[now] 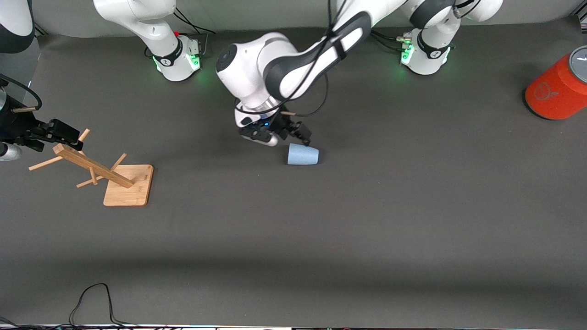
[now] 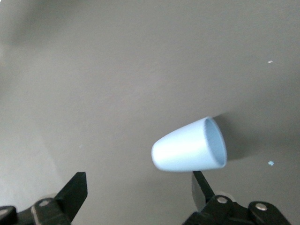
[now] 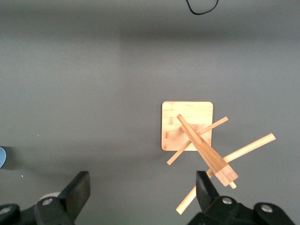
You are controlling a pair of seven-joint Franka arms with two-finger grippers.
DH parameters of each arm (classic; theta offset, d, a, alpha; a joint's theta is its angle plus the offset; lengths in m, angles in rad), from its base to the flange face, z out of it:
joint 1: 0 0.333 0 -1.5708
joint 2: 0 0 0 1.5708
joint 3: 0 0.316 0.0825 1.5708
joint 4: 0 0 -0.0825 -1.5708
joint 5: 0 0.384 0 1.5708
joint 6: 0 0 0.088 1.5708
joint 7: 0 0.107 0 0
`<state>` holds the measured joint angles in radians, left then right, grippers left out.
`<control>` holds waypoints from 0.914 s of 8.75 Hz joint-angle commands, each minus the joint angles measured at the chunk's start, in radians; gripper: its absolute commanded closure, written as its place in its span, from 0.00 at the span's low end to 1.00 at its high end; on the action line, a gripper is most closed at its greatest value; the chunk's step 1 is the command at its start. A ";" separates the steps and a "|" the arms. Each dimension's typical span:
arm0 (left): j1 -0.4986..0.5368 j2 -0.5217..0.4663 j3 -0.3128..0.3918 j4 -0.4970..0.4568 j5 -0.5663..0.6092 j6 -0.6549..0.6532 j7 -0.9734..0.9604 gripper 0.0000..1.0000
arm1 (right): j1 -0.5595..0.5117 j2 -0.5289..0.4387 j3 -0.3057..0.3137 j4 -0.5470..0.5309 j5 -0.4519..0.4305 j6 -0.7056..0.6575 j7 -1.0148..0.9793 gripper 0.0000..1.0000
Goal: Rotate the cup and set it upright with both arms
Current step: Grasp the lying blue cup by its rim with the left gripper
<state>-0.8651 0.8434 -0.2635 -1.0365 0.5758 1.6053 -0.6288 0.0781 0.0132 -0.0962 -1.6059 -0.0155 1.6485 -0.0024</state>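
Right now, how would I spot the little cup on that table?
Start at the dark table and find the left arm's open pincer near its middle. Just beneath it lies the cup, tipped on its side. It is small, pale blue and handleless, unlike the big red-orange cylinder.

Red-orange cylinder (image 1: 558,89): cut off at the front view's edge, its grey top only partly shown. Right gripper (image 1: 69,137): body cut by that view's edge, arm link out of frame. Cup (image 3: 2,157): only a sliver at the right wrist view's edge; black cable (image 1: 89,305) runs off the front view's lower edge.
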 commanded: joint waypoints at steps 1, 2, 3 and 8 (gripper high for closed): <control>-0.106 0.129 0.108 0.107 0.019 0.071 0.003 0.01 | 0.002 0.005 0.001 0.018 -0.003 -0.007 -0.024 0.00; -0.106 0.153 0.110 0.104 0.019 0.093 0.004 0.01 | 0.002 0.007 0.003 0.020 -0.003 -0.003 -0.024 0.00; -0.106 0.172 0.110 0.104 0.019 0.100 0.011 0.01 | 0.002 0.008 0.003 0.020 -0.003 -0.003 -0.024 0.00; -0.112 0.212 0.118 0.070 0.038 0.104 0.121 0.06 | -0.001 0.011 0.003 0.020 0.000 -0.004 -0.022 0.00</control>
<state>-0.9612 1.0437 -0.1615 -0.9842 0.5973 1.7297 -0.5560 0.0790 0.0154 -0.0948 -1.6056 -0.0155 1.6484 -0.0050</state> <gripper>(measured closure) 0.057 0.000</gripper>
